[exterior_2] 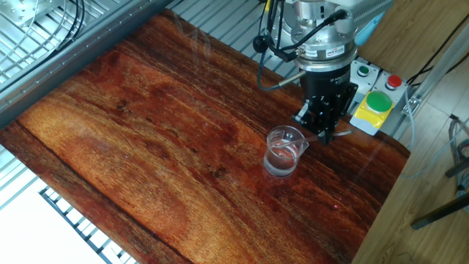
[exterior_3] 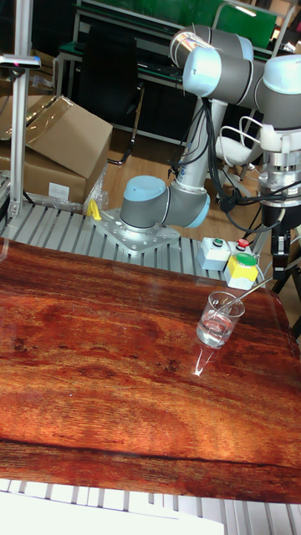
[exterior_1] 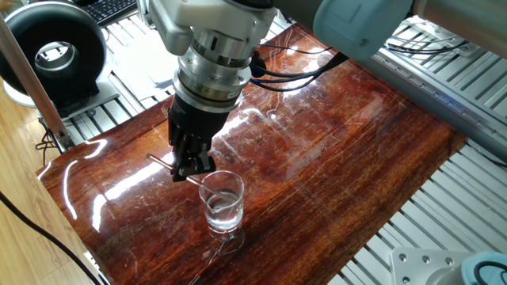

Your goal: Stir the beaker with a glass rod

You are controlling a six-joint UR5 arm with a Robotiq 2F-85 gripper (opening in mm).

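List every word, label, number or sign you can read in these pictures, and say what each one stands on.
No text can be read in any view.
The dark band on the arm's wrist above the gripper bears small white lettering, too blurred to read.
The button box shows coloured buttons only, no legible labels.

A yellow and grey button box (exterior_2: 374,108) sits beside the wooden tabletop (exterior_2: 146,139).
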